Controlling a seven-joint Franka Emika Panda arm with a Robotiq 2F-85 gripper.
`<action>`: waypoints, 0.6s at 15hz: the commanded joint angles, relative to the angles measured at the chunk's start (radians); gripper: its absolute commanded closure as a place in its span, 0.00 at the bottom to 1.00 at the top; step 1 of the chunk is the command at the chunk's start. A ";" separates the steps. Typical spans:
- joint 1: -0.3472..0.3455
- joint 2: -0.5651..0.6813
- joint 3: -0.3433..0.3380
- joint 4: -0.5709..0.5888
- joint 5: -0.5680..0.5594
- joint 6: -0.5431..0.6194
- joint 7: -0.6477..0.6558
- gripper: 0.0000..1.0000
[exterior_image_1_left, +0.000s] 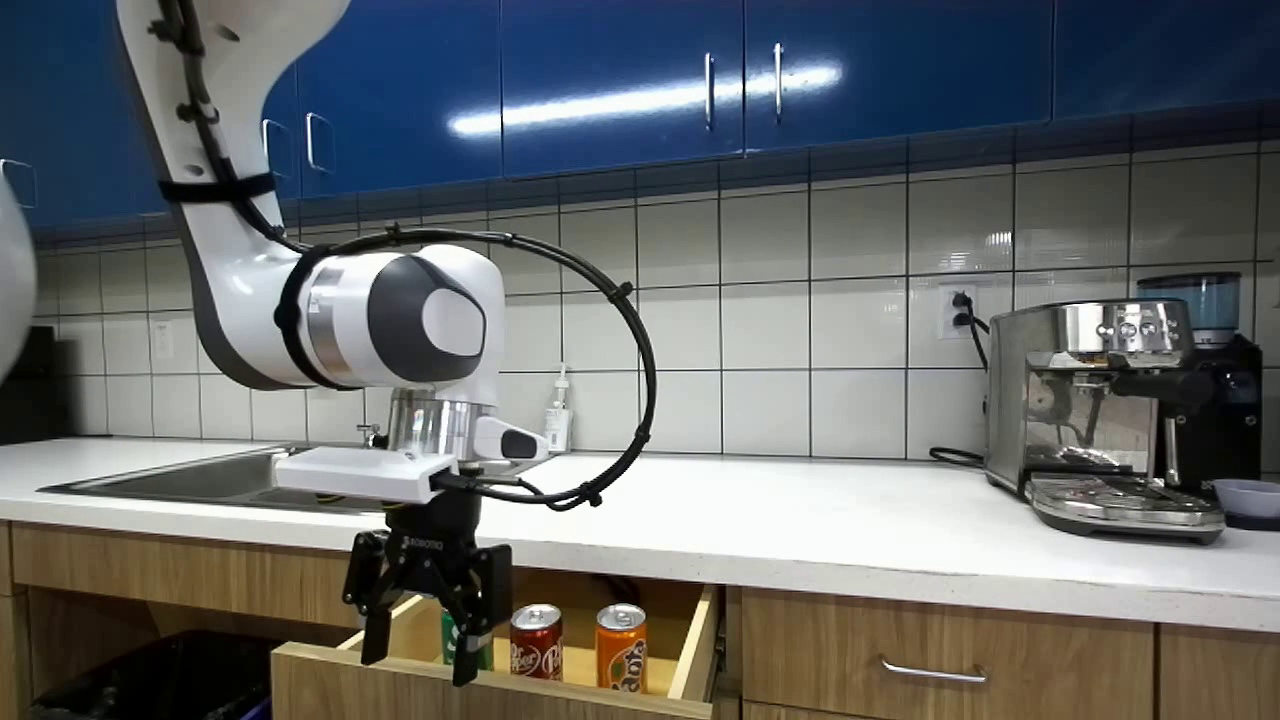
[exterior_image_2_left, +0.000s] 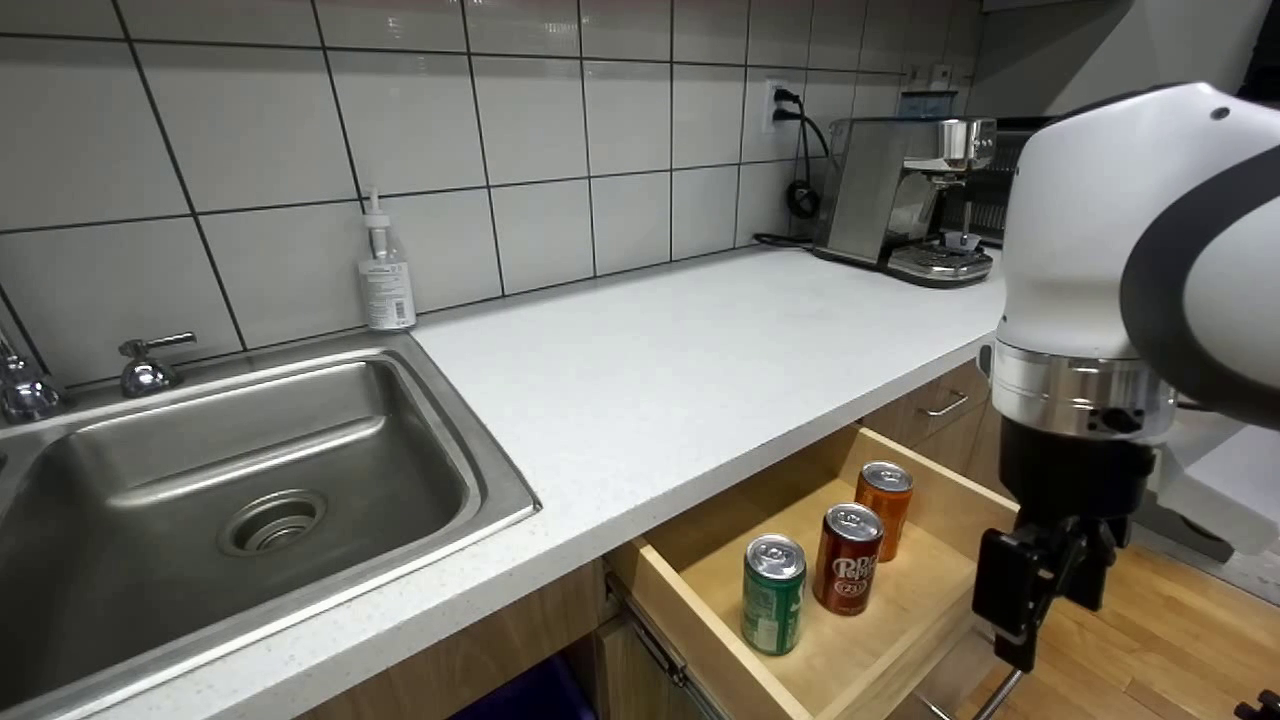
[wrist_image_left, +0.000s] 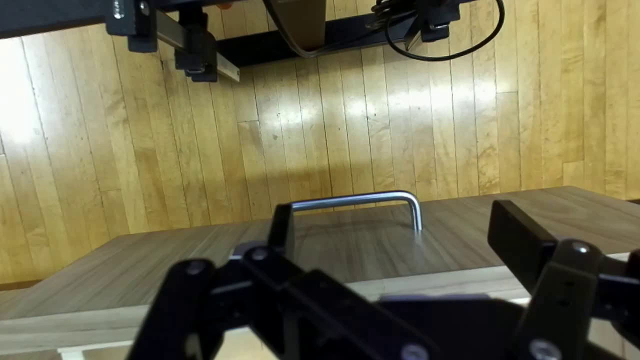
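My gripper (exterior_image_1_left: 420, 652) points down with its fingers spread and nothing between them. It hangs above the front of a pulled-out wooden drawer (exterior_image_2_left: 700, 628). Looking down in the wrist view, the drawer's front panel (wrist_image_left: 380, 250) and its silver bar handle (wrist_image_left: 350, 201) appear beyond the fingers; one finger hides the handle's left end. Three cans stand upright inside the drawer: a green can (exterior_image_2_left: 773, 598), a dark red Dr Pepper can (exterior_image_2_left: 848, 560) and an orange Fanta can (exterior_image_1_left: 622, 650). In an exterior view a finger partly covers the green can (exterior_image_1_left: 449, 630). No can touches the gripper.
A white countertop (exterior_image_2_left: 640, 390) overhangs the drawer's back. On it are a steel sink (exterior_image_2_left: 330, 450), a soap bottle (exterior_image_2_left: 386, 285) and an espresso machine (exterior_image_1_left: 1090, 400). A closed drawer (exterior_image_1_left: 930, 640) adjoins on one side, a dark bin (exterior_image_1_left: 170, 670) on the other. Blue cabinets (exterior_image_1_left: 620, 90) hang above.
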 joint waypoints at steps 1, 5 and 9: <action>-0.031 0.034 0.026 0.001 -0.015 0.014 -0.009 0.00; -0.031 0.085 0.025 0.001 -0.031 0.067 -0.003 0.00; -0.029 0.145 0.024 0.001 -0.031 0.152 -0.003 0.00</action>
